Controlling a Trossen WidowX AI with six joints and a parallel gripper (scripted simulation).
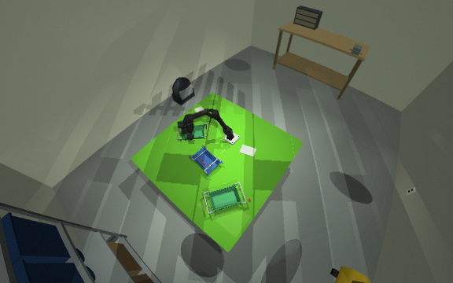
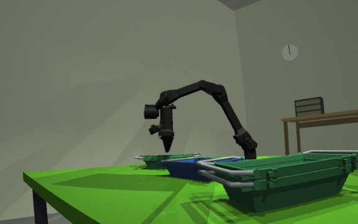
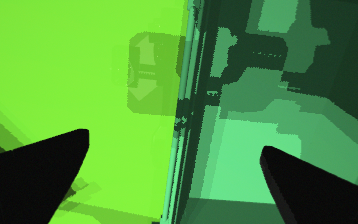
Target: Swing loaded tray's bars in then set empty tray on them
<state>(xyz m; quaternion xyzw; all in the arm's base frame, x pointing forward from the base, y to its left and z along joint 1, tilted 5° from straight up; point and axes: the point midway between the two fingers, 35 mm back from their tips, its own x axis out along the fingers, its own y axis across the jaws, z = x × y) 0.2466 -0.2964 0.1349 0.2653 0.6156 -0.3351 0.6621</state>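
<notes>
Tabletop (image 1: pixel 270 130) (image 2: pixel 89 183) (image 3: pixel 80 75): bright green, under the blue tray.
Blue tray (image 1: pixel 211 157) (image 2: pixel 185 170): red blocks inside, both bars across.
Small green tray (image 1: pixel 200 131) (image 2: pixel 154 163) (image 3: pixel 240 165): beside the blue one.
Gripper (image 1: pixel 189 137) (image 2: pixel 167 151) (image 3: pixel 178 145): I see it spread, empty, above that green tray.

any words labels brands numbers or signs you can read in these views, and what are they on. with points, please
None that can be read.
The wall clock (image 2: pixel 289 52): a hand shows on its pale face, but no numerals can be made out.
The white sheet (image 1: pixel 248 150) on the green table top (image 1: pixel 274 145) (image 2: pixel 104 190) (image 3: pixel 40 65): no writing can be made out at this size.
The blue tray (image 1: pixel 207 159) (image 2: pixel 185 169): no lettering can be made out.
</notes>
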